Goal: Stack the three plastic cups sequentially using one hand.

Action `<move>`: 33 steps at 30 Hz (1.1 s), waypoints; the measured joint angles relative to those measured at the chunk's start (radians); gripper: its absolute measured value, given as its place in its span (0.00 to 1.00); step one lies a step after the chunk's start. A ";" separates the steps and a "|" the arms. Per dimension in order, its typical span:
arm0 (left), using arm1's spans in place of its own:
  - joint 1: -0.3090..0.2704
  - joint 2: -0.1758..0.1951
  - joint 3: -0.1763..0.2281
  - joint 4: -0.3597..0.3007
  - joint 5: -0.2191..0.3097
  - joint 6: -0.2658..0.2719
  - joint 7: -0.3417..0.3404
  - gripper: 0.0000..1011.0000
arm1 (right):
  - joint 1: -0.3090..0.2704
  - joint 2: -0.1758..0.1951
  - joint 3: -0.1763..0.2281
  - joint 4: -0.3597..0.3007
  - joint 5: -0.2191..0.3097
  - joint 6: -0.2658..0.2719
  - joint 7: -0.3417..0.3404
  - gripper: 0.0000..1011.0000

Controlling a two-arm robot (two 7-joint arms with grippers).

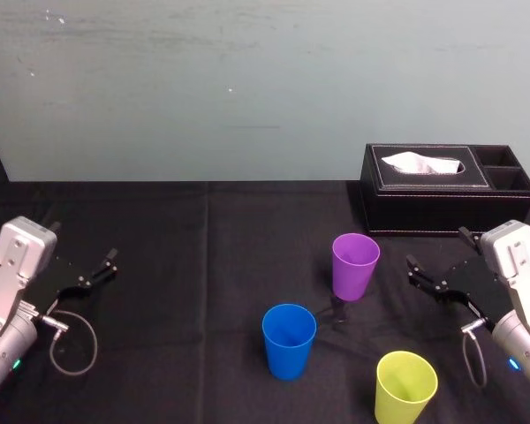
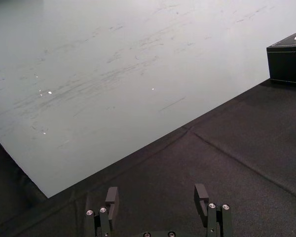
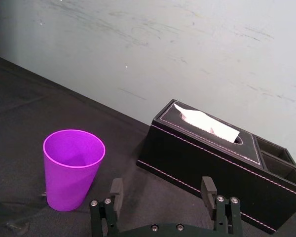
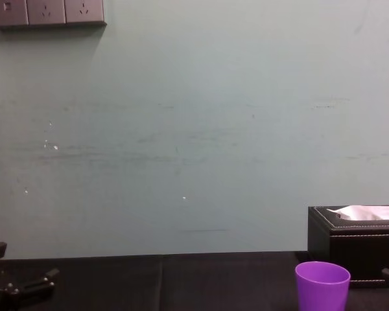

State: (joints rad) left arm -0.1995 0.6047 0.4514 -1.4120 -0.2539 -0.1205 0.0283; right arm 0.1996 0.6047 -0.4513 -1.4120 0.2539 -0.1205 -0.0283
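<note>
Right claw [image 1: 437, 249] open, empty, just right of purple cup [image 1: 355, 265]. Blue cup [image 1: 289, 341], yellow-green cup [image 1: 405, 387] near it, unstacked. Left claw [image 2: 156, 195] open, empty.

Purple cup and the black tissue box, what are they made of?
The purple cup looks like smooth plastic: thin even rim, uniform colour. The black tissue box looks like leather or an imitation: matte skin, pale stitching along its edges.

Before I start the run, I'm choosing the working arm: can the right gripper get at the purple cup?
Probably yes. The right gripper is open and faces the purple cup across bare black cloth; the tissue box stands farther back, off that line.
</note>
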 joint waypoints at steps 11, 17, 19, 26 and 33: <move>0.000 0.000 0.000 0.000 0.000 0.000 0.000 0.99 | 0.000 0.000 0.001 0.000 0.000 0.000 0.000 0.99; 0.000 0.000 0.000 0.000 0.000 0.000 0.000 0.99 | -0.027 0.005 0.020 -0.040 -0.034 -0.016 -0.016 0.99; 0.000 0.000 0.000 0.000 0.000 0.000 0.000 0.99 | -0.043 0.011 0.033 -0.063 -0.035 -0.016 -0.017 0.99; 0.000 0.000 0.000 0.000 0.000 0.000 0.000 0.99 | -0.089 0.035 0.071 -0.119 -0.016 -0.001 -0.005 0.99; 0.000 0.000 0.000 0.000 0.000 0.000 0.000 0.99 | -0.177 0.115 0.129 -0.207 0.018 0.001 0.048 0.99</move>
State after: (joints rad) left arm -0.1995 0.6047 0.4514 -1.4120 -0.2539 -0.1205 0.0283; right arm 0.0228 0.7201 -0.3227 -1.6186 0.2720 -0.1194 0.0195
